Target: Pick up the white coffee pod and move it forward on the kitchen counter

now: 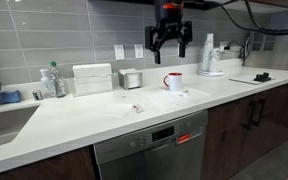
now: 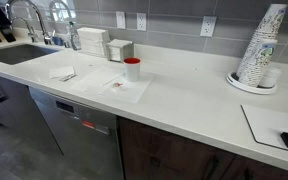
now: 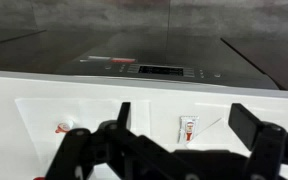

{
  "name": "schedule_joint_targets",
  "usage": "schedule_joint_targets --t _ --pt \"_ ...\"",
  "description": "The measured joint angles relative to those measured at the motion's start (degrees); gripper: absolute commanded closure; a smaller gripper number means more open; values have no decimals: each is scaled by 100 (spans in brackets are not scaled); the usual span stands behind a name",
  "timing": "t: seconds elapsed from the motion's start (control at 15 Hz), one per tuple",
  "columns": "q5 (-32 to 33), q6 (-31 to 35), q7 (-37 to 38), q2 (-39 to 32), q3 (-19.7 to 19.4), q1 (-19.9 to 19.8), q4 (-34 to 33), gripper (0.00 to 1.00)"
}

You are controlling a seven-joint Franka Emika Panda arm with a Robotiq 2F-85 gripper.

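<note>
White coffee pod (image 2: 65, 74) (a pale speck, hard to tell apart) lies on the kitchen counter (image 2: 184, 100), near the mug. The gripper (image 1: 168, 50) hangs high, fingers spread wide and empty, above the red-rimmed white mug (image 1: 173, 81), slightly left of the pod.

A grey, horizontally tiled wall (image 1: 44, 30) is running behind the stainless-steel dishwasher (image 1: 149, 150); dark brown cabinets (image 1: 254, 122) are flanking that dishwasher, and white outlet plates (image 2: 141, 21) are sitting on the tiles above it.
</note>
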State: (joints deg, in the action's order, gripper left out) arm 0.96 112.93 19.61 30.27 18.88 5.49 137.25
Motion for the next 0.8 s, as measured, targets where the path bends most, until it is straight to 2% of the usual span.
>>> schedule_joint_targets --t 0.8 --pt "65 0 36 -10 -43 -22 -37 0"
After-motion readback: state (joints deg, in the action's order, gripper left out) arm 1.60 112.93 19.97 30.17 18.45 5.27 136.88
